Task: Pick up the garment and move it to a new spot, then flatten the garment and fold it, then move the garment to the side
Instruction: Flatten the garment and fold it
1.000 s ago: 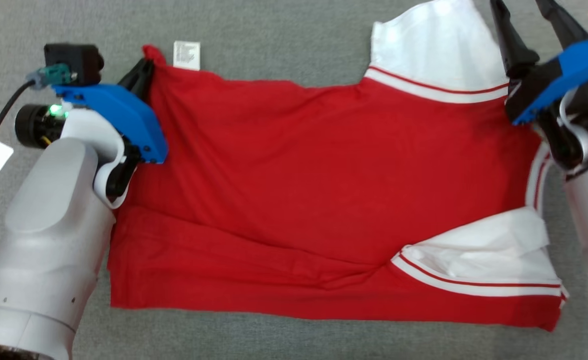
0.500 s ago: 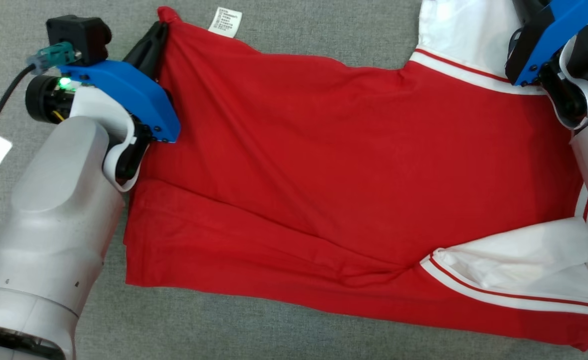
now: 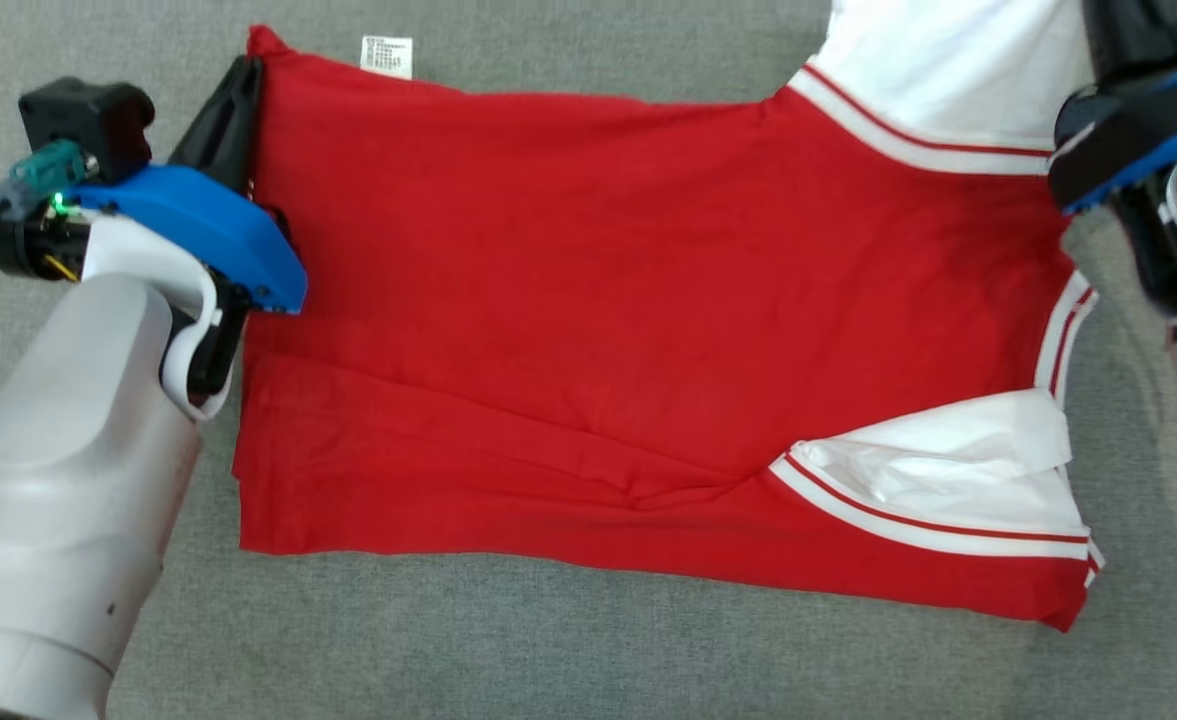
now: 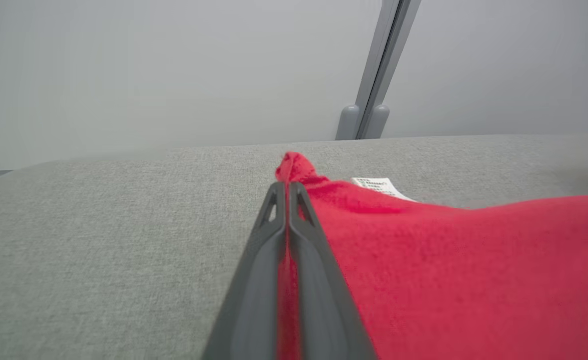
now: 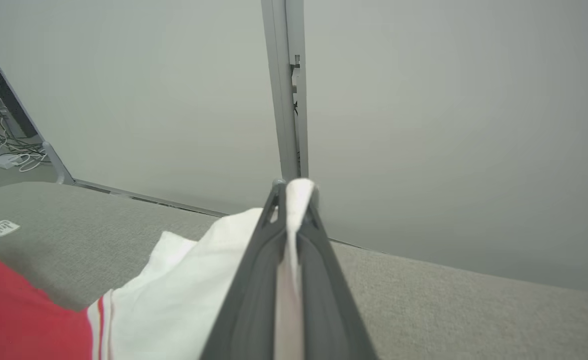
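Garment (image 3: 588, 300), soft and limp, lies spread on the table (image 3: 548, 660). Left end effector (image 4: 287, 190) pinches its red corner (image 4: 294, 167), right end effector (image 5: 294, 190) its white sleeve (image 5: 199, 280), cloth stretched between them; corners likely give the surest hold.

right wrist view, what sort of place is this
Probably a robot lab or test bay, not a home: a grey cloth-covered worktable, plain pale partition panels joined by a metal post, and loose cables lying beyond it.

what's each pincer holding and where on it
Both hold the garment: left pincer grips its red corner by the label, right pincer grips the white sleeve's edge.
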Controlling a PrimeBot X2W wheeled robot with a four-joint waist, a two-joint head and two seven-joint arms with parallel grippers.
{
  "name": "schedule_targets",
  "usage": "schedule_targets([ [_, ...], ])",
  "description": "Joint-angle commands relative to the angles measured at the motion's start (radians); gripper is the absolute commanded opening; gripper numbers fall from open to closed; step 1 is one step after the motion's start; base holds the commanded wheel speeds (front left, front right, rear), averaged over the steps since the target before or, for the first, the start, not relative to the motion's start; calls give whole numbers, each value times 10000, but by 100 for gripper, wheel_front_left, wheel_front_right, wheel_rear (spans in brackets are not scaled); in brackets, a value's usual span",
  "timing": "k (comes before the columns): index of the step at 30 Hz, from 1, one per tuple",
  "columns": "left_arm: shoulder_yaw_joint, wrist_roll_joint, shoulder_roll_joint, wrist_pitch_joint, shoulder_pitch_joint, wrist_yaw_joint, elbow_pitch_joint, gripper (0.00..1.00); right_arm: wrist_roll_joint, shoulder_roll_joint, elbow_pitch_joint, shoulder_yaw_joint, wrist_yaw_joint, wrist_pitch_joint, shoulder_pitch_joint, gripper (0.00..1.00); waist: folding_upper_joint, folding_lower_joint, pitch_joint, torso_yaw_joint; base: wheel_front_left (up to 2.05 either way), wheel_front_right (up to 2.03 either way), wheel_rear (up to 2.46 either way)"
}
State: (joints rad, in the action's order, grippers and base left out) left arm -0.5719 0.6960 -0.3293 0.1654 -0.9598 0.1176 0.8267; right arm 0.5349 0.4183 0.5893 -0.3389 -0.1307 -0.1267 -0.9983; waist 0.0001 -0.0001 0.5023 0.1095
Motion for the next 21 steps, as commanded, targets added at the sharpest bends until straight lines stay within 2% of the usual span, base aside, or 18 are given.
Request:
schedule_targets([
  [1,41,73,-133,161,456,-138,-276,0,111,90,-548,28,-1,-174,691,0,-1,1,-373,-262,0,0,0],
  [7,228,394,-386,402,2080,-492,-1214,0,108,5,-2166,215,-1,-245,3176,0,-1,1,-1007,-486,0,0,0],
  [11,502,832,-529,486,3376,-816,-1846,0,125,-287,-3006,578,-1,-193,5080,0,-1,1,-1372,-608,0,0,0],
  [21,723,1498,-838,210,5532,-1433,-3102,0,128,-1127,-3952,1769,-1,-122,8069,0,-1,1,-1879,-713,0,0,0],
])
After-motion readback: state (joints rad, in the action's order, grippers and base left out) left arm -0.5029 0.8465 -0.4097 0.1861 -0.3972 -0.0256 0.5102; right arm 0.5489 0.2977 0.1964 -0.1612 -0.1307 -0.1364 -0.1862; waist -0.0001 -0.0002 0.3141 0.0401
